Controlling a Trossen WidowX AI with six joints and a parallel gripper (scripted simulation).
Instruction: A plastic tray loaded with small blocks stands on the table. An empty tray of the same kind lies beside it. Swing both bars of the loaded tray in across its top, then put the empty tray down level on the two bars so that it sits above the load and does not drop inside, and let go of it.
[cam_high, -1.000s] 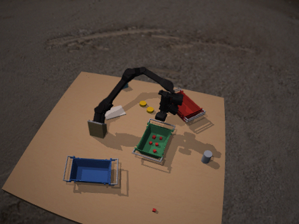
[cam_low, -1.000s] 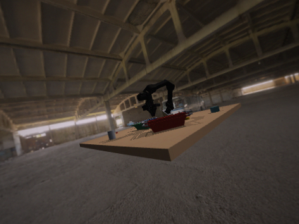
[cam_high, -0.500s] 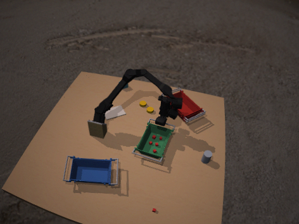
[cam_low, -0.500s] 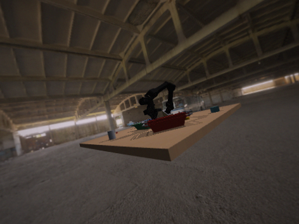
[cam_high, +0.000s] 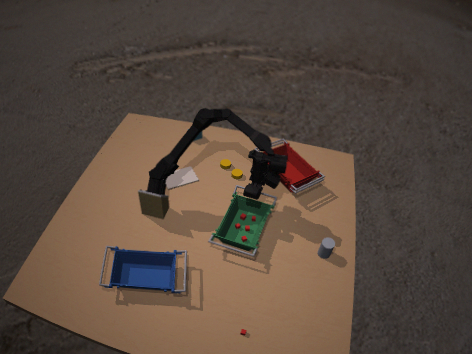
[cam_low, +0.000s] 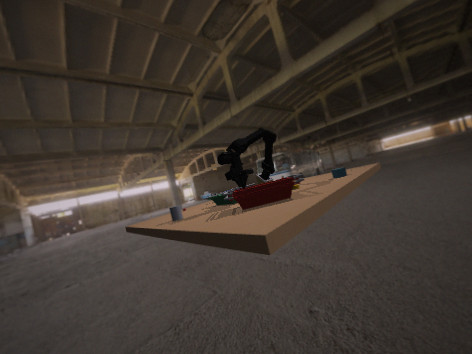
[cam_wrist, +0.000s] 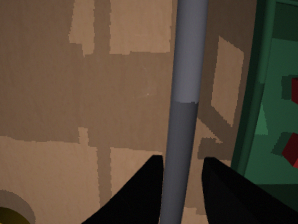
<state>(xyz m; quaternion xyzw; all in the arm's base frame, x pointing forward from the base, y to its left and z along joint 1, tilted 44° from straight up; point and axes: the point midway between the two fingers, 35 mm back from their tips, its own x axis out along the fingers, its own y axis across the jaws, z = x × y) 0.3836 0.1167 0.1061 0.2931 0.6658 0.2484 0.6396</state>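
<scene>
The green tray (cam_high: 258, 227) (cam_low: 222, 200) (cam_wrist: 250, 115) holds several small red blocks (cam_high: 247, 228) (cam_wrist: 293, 150). Its far bar (cam_high: 241, 189) (cam_wrist: 190, 60) and near bar (cam_high: 232, 248) are both swung out over its ends. My gripper (cam_high: 251, 194) (cam_low: 244, 186) (cam_wrist: 182, 165) points down at the far bar. Its fingers are slightly open; in the wrist view the bar runs between the fingertips with gaps beside it. Whether the tips reach bar height cannot be told. A blue tray (cam_high: 150, 276) at the front left and a red tray (cam_high: 299, 166) (cam_low: 265, 194) at the back right look empty, bars out.
Two yellow discs (cam_high: 225, 163) (cam_high: 237, 173) lie behind the green tray. A grey cylinder (cam_high: 326, 248) (cam_low: 175, 213) stands at the right. A white slab (cam_high: 183, 178) lies near the arm's base. A teal block (cam_low: 339, 172) is at the back. A loose red block (cam_high: 243, 332) lies in front.
</scene>
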